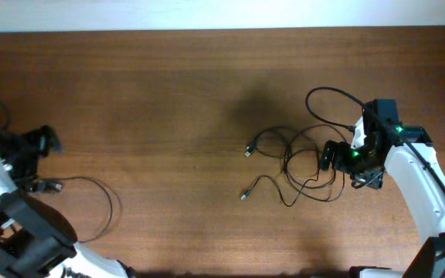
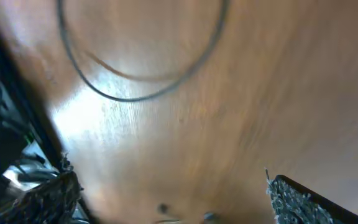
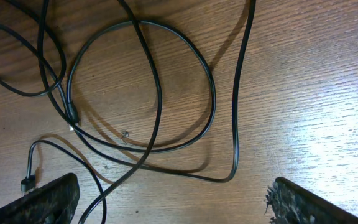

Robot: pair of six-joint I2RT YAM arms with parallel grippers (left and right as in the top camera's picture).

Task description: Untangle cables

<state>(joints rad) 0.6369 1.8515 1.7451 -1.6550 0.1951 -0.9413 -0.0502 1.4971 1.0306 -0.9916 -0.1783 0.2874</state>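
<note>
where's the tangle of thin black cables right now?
Overhead view: the tangle of thin black cables lies on the right half of the brown wooden table, just image-left of the open right gripper.

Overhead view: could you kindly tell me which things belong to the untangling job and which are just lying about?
Job:
- tangled cables
- single cable loop by the left arm

Not the job:
- wooden table
- left arm's own wiring

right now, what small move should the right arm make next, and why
Probably lower the right gripper onto the outer strand of the cables and close. Its jaws stand wide open, holding nothing, and that stretch lies apart from the crossed loops.
</note>
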